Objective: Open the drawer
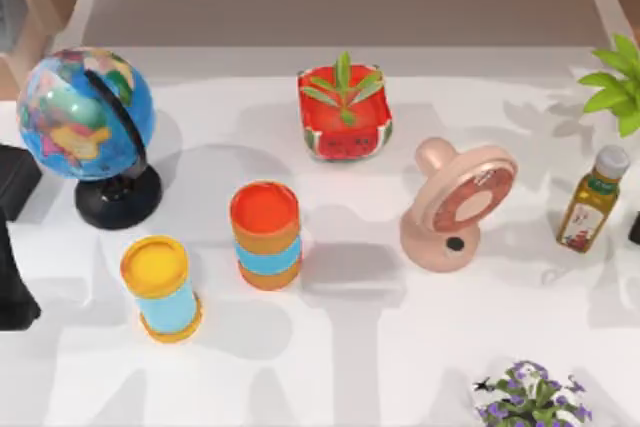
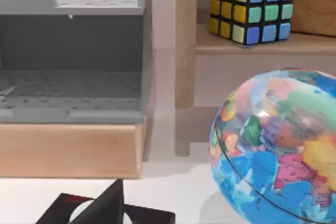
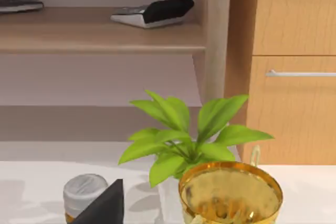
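Drawer (image 3: 294,108) front sits flush behind the plant (image 3: 184,135); pincer states: cannot tell.

**Left arm** (image 1: 14,237): visible at the left edge of the top view, mid-height. The housing is uniformly black, matte and unmarked. It is a boxy, flat-faced segment with hard corners; the black block above it is a separate box on the table.

**Right arm** (image 1: 636,229): a narrow black sliver at the right edge of the top view, same finish.

**Left gripper** (image 2: 105,209): in the left wrist view, matte black with angular parts. A wedge-shaped piece rises to a sharp point. Beside it is the separate black box, bearing a red marking (image 2: 71,199) and a pale curved patch.

**Right gripper** (image 3: 102,206): in the right wrist view, an identical black wedge with one straight sloping edge and a plain surface.
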Motion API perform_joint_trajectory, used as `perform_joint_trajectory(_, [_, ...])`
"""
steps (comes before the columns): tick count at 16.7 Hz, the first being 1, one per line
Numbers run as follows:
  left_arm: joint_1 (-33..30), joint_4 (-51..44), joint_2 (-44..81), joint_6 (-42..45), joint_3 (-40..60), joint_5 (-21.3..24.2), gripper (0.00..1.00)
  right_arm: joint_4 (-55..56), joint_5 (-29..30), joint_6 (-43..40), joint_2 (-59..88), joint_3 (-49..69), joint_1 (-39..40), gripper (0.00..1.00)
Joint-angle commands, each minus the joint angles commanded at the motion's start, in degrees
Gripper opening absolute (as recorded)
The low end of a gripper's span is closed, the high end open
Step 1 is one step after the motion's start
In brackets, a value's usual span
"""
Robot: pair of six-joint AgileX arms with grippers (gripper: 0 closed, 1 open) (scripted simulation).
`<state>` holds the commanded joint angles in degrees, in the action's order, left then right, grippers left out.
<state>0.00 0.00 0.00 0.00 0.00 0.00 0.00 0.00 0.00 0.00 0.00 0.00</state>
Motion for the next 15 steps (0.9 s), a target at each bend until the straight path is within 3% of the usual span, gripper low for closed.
perform_joint_trajectory(5, [0.0, 0.0, 0.0, 0.0, 0.0, 0.0, 1.0, 1.35, -3.51, 0.1, 4.11, 4.0, -3.57, 1.0])
perform_joint_trajectory(15, [0.0, 0.0, 0.0, 0.0, 0.0, 0.0, 1.0, 8.1, -25.06, 0.95, 37.68, 29.12, -25.4, 1.0])
